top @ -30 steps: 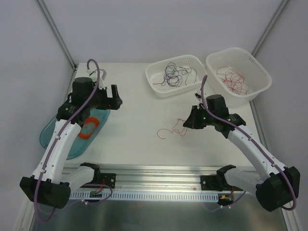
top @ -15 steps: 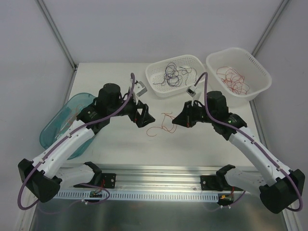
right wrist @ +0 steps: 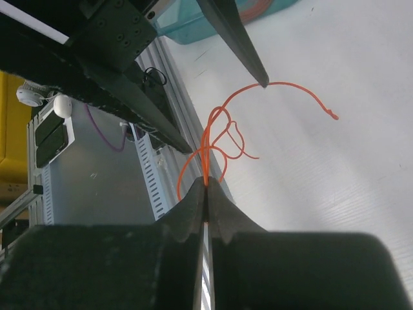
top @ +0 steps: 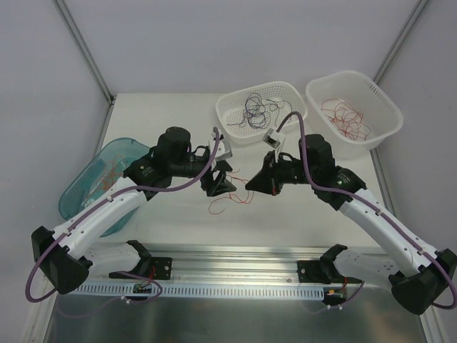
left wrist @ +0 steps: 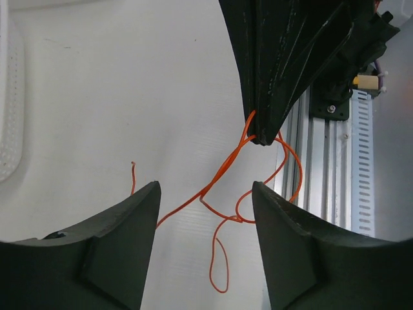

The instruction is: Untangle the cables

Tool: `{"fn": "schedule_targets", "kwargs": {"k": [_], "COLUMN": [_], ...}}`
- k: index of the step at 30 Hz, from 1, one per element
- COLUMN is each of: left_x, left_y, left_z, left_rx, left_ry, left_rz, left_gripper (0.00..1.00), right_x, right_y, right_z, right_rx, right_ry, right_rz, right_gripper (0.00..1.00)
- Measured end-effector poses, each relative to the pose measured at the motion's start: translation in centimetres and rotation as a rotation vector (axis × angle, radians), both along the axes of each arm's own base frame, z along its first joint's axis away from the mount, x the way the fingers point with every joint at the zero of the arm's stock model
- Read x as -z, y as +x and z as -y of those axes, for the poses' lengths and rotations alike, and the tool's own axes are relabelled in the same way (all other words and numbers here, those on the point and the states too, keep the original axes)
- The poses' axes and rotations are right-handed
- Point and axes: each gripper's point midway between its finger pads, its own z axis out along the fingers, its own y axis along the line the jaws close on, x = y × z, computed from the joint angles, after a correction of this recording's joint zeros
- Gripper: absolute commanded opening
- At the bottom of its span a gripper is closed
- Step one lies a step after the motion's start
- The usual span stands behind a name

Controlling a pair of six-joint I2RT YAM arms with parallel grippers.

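two grippers meet over the middle of the table (top: 178, 128). i read the right gripper (top: 251, 184) as fully closed, pinching a red cable (top: 227, 204) at its tips, with loose loops trailing from the pinch. the left gripper (left wrist: 205, 190) stands apart, one finger each side of a strand, gripping nothing. dark cables (top: 257, 111) lie in the left white basket (top: 246, 136), red cables (top: 346, 118) in the right basket (top: 364, 143).

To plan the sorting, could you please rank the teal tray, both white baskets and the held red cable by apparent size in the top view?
1. Basket holding red wires
2. Basket holding dark wires
3. Red cable
Teal tray: roughly basket-sized, partly hidden by the left arm, so unranked.
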Motion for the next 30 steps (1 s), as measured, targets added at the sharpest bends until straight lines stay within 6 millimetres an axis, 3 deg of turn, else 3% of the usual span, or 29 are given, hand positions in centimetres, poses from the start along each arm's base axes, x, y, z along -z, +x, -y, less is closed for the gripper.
{"fn": "schedule_targets", "kwargs": {"k": [5,8,9,12,15,19,24,26,30], "left_x": [0.2,0.5,0.5,0.5,0.5,0.8,0.6,0.0,-1.8], "left_y": [-0.5,-0.7,-0.8,-0.8,-0.6,0.6,3.6,5.5,9.3], "left_z": [0.4,0.6,0.7,0.7,0.6,0.2,-1.7,-3.2,-7.3], "left_rx": [0.046,0.066,0.072,0.076,0.063,-0.006,-0.183,-0.287,-0.531], "left_ry": [-0.002,-0.001,0.0,0.0,0.005,0.029,0.05,0.044,0.024], "left_rz": [0.0,-0.007,-0.005,0.001,0.005,0.028,0.027,0.021,0.034], "left_gripper": [0.34,0.04,0.0,0.0,0.0,0.0,0.0,0.0,0.0], "right_x": [-0.3,-0.2,-0.1,0.1,0.2,0.5,0.8,0.5,-0.6], "right_y": [-0.4,-0.4,-0.4,-0.3,-0.2,0.3,1.0,1.1,1.8], "right_z": [-0.3,-0.4,-0.4,-0.4,-0.3,0.1,1.1,1.6,3.0], "right_rx": [-0.021,-0.024,-0.024,-0.024,-0.017,0.01,0.07,0.1,0.189], "right_ry": [0.0,-0.005,-0.007,-0.012,-0.021,-0.052,-0.096,-0.103,-0.106], "right_rz": [0.018,0.017,0.016,0.013,0.014,0.03,0.066,0.085,0.146], "right_gripper": [0.01,0.01,0.01,0.03,0.22,0.69,0.95,1.0,0.97]}}
